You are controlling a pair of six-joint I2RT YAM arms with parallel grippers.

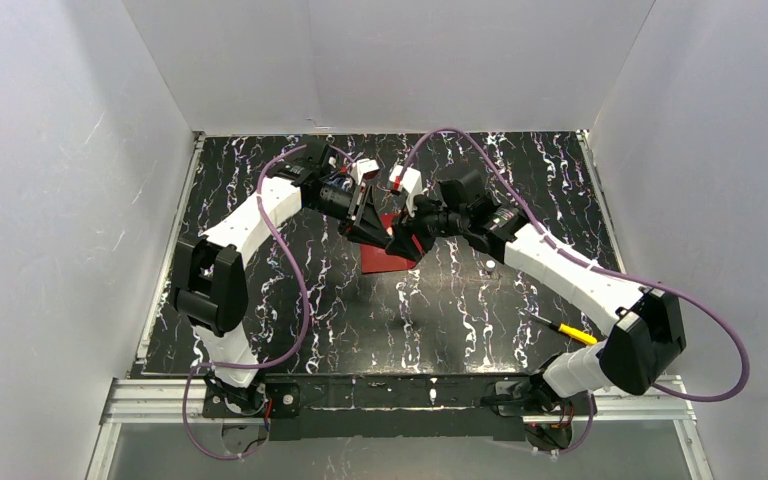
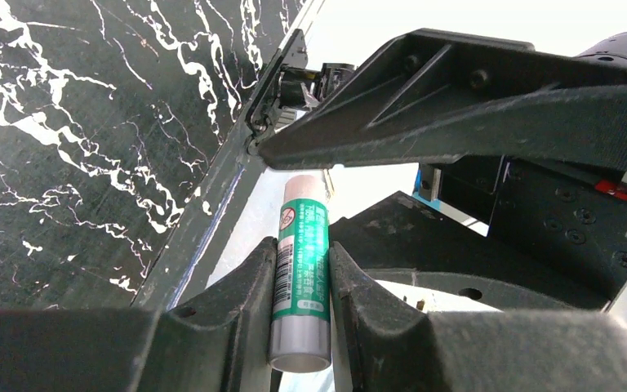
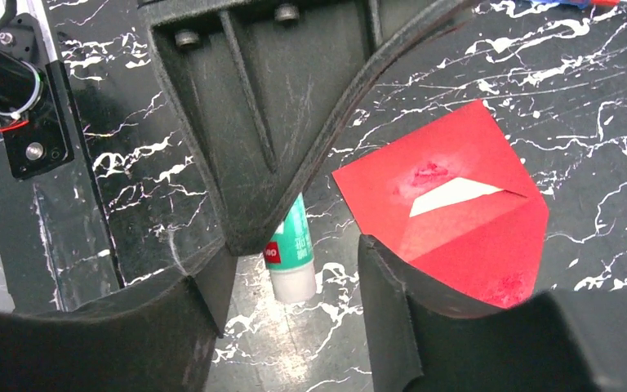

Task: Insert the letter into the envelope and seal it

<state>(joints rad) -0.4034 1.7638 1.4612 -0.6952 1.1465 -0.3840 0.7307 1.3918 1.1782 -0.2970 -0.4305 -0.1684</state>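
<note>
While the left gripper (image 2: 302,261) clamps a glue stick (image 2: 302,327), the right gripper (image 3: 294,245) stands open around its end. The envelope (image 3: 465,237) lies on the table (image 3: 588,98) nearby, the letter (image 3: 449,196) peeking from inside.

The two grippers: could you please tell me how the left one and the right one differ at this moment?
The left gripper is shut on a green-labelled glue stick; the right gripper holds nothing. The left's jaws sit narrow against the stick, whereas the right's stand wide, either side of the stick's end with gaps showing. Both are over the table's middle, by the red envelope.
</note>
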